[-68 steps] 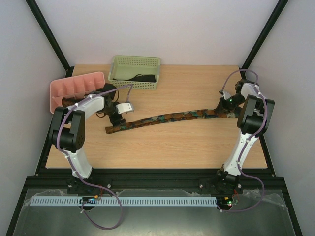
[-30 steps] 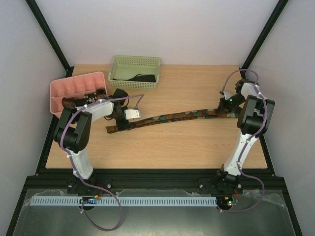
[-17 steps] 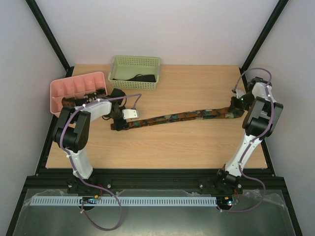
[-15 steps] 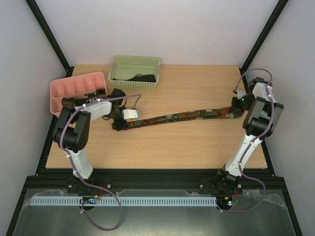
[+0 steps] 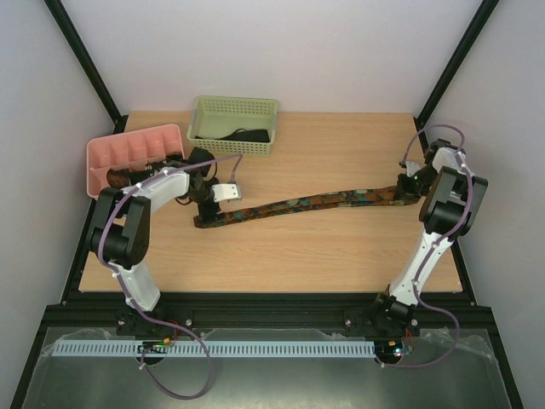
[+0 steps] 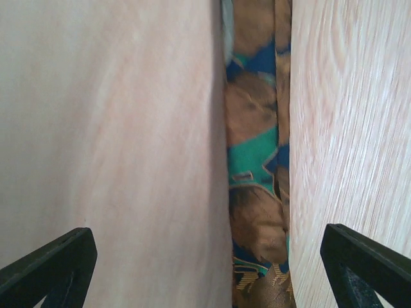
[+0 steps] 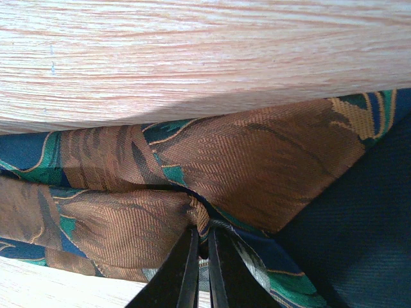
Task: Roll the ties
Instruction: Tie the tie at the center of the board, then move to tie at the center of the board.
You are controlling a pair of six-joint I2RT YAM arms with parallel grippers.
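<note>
One tie [image 5: 315, 201], a long brown strip with green and blue patches, lies stretched across the table from left to right. My right gripper [image 5: 407, 186] is shut on its wide right end; the right wrist view shows the fingers [image 7: 200, 234] pinching a fold of the brown fabric [image 7: 257, 160]. My left gripper [image 5: 207, 211] sits over the narrow left end. In the left wrist view it is open [image 6: 205, 234], its fingers wide apart on either side of the tie [image 6: 253, 147], not touching it. A dark tie [image 5: 247, 135] lies in the green basket.
A green basket [image 5: 232, 108] stands at the back of the table. A pink divided tray [image 5: 128, 146] stands at the back left, with dark items in its near compartments. Black frame posts rise at both back corners.
My right gripper has pulled the tie to the right and drawn it straighter. My left gripper followed the narrow end rightward, then turned slightly above it.
</note>
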